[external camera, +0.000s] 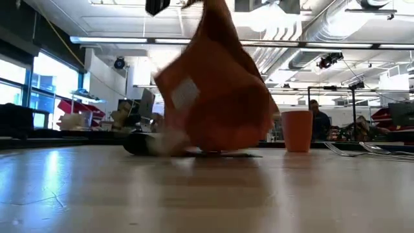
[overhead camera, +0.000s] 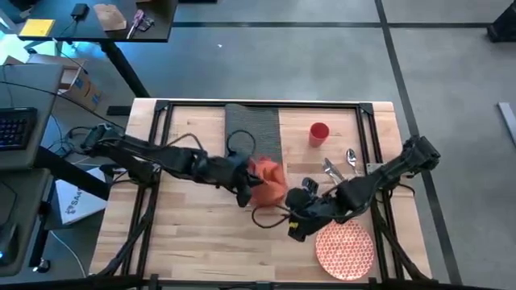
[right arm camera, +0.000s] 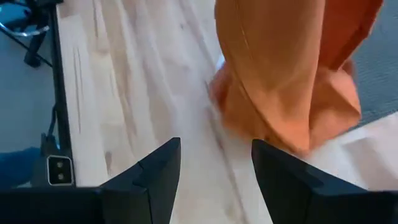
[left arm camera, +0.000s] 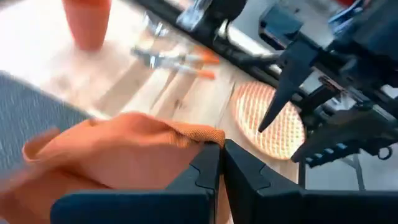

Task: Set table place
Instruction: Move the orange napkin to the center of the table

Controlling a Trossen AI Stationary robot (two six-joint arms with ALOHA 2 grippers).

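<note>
Orange cloth napkin (overhead camera: pixel 268 182) hangs bunched from the left gripper (overhead camera: pixel 244 192), whose fingers are pressed together pinching its edge near the middle of the tabletop (overhead camera: pixel 193 234), its lower folds brushing the wood just off the near end of the ribbed grey placemat (overhead camera: pixel 252 133). To lay it well, I judge the left arm should lower slowly so the cloth spreads flat rather than heaps, letting go only once it rests. The right gripper (overhead camera: pixel 297 226) hovers just beside the cloth with its fingers spread and nothing between them; it is close enough to snag the folds. A red-and-white plate (overhead camera: pixel 345 250) sits near the tabletop's near right corner. A red cup (overhead camera: pixel 319 134), fork (overhead camera: pixel 333 170) and spoon (overhead camera: pixel 351 159) lie towards the right edge, apart from the cloth.
</note>
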